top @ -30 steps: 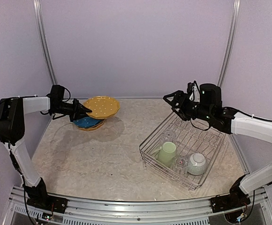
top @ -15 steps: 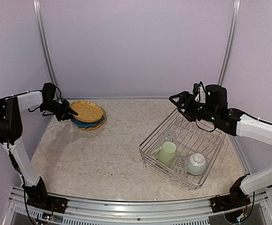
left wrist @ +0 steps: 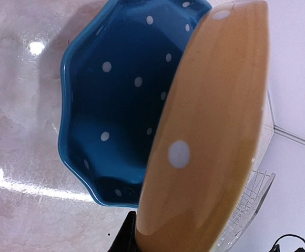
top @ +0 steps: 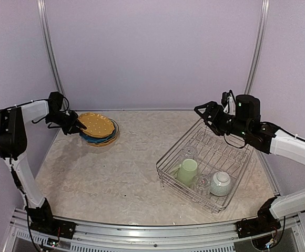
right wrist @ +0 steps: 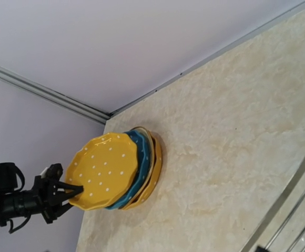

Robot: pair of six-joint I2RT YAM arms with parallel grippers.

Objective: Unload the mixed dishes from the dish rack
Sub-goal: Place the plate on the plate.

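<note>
Gleaming marbled table [top: 126,178], lilac walls [top: 152,52]

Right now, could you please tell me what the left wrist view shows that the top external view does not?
Only the left wrist view shows the white dots inside the blue plate and its wavy rim up close. Only the top external view shows the dish rack holding the pale green mug, a clear glass and the small bowl, with the open right claw near the rack's far corner. Both show the yellow dotted plate, gripped at its edge by the left claw, over the blue plate.
</note>
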